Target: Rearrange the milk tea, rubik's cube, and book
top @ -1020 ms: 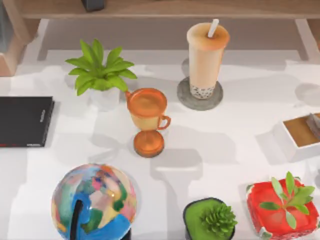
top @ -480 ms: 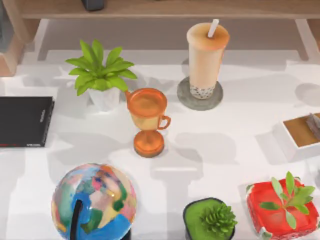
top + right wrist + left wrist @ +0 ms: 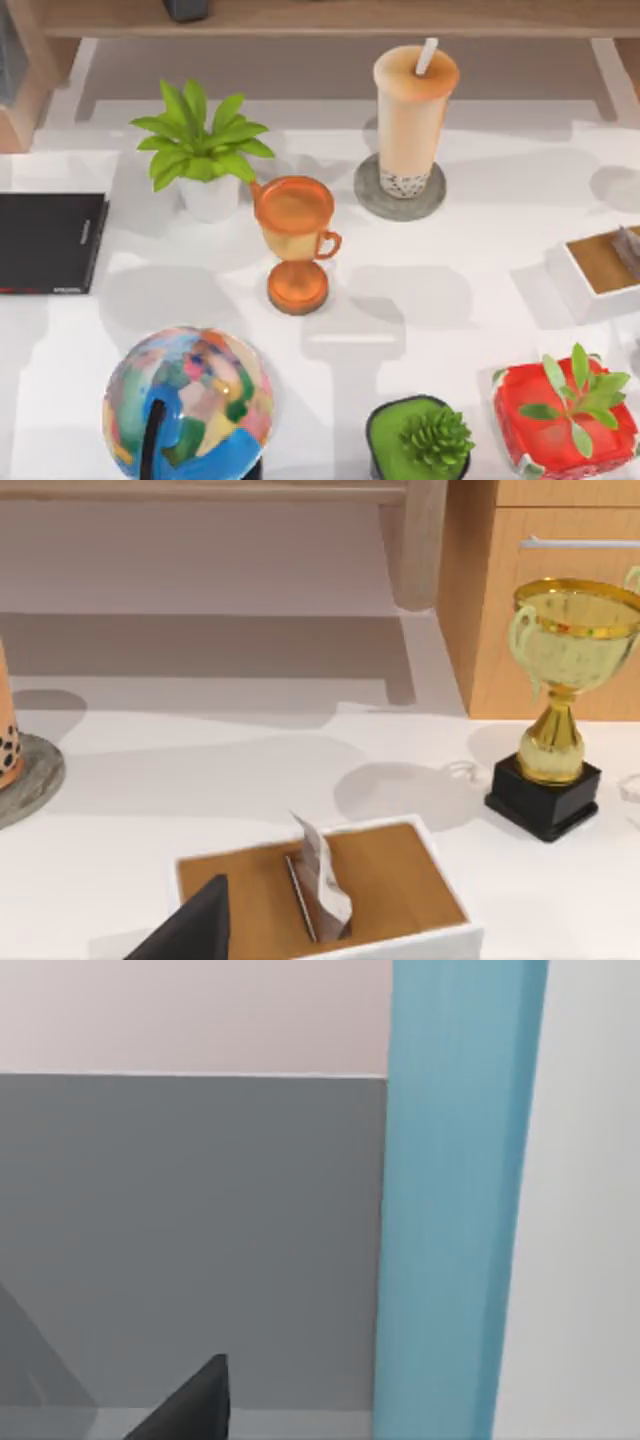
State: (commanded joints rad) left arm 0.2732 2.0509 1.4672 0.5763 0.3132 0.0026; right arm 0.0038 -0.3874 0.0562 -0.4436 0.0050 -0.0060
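Overhead, the white table (image 3: 450,330) carries the most open room in its middle-right stretch, between the orange trophy (image 3: 294,240) and the white box (image 3: 598,270) at the right edge. The globe (image 3: 188,400) fills the near left corner. A black slab (image 3: 50,243) lies flat against the left edge. The milk tea (image 3: 413,115) stands upright on a grey coaster (image 3: 372,200) toward the far side, right of centre, apart from the trophy. A leafy plant (image 3: 200,150) stands just left of the trophy; a red pot (image 3: 560,420) and a dark pot (image 3: 415,435) line the near edge at the right.

In the left wrist view, the book (image 3: 455,1200) stands as a tall teal band close to the camera, before a grey wall; a dark fingertip (image 3: 195,1405) juts in below, and I cannot tell whether the left gripper is spread or clenched.

In the right wrist view the box sits just below, brown inside, holding a slip (image 3: 320,875). A gold trophy (image 3: 560,700) stands beyond. One dark fingertip (image 3: 195,925) shows; the right gripper's state I cannot tell either.
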